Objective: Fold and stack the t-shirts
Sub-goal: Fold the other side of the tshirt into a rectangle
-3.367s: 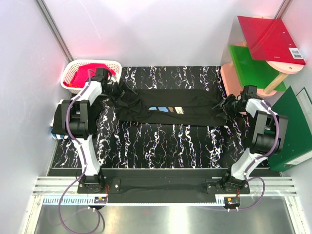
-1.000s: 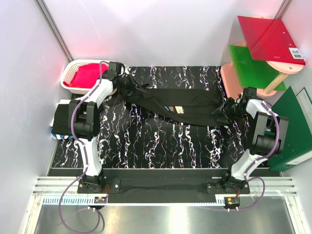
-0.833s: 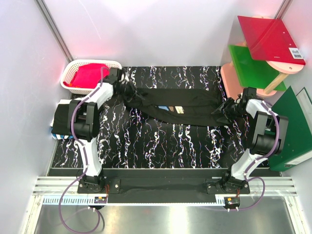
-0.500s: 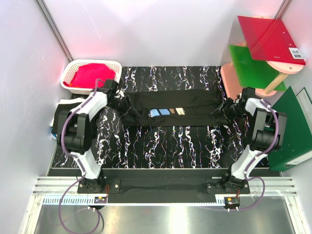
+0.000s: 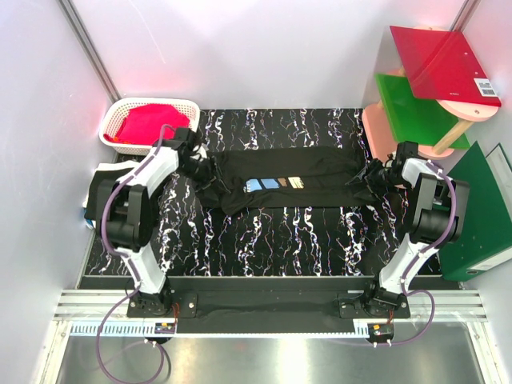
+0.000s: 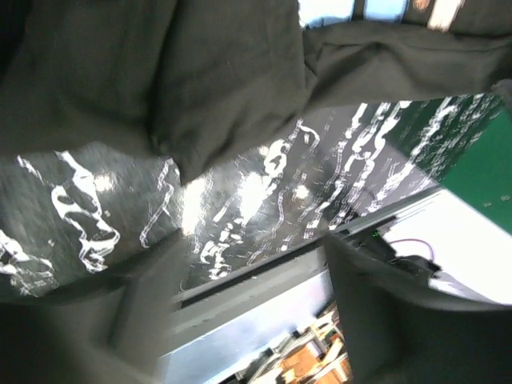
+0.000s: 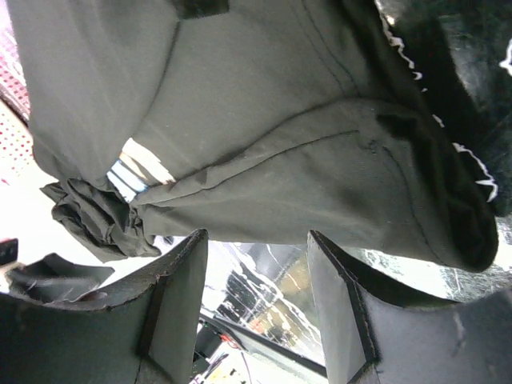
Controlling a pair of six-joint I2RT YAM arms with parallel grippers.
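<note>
A black t-shirt [image 5: 312, 172] with blue, orange and pale strokes lies stretched across the marbled table [image 5: 272, 240], folded into a long band. Its left end is bunched. My left gripper [image 5: 200, 170] sits at that bunched end. In the left wrist view my left gripper [image 6: 248, 260] is open, with the t-shirt [image 6: 224, 88] beyond the blurred fingers and nothing between them. My right gripper [image 5: 373, 176] is at the t-shirt's right end. Seen from the right wrist, my right gripper [image 7: 254, 240] is open, its tips just short of the t-shirt [image 7: 264, 152]. Another folded black t-shirt [image 5: 102, 190] lies at the far left.
A white basket [image 5: 120, 112] with red cloth stands at the back left. Red [image 5: 444, 60] and green [image 5: 416, 108] boards on a stand fill the back right, and a dark green binder [image 5: 480, 216] leans at the right edge. Walls close in on both sides.
My left gripper brought the shirt's left end down and forward onto the table, then opened and let it go. The right gripper stayed put.
</note>
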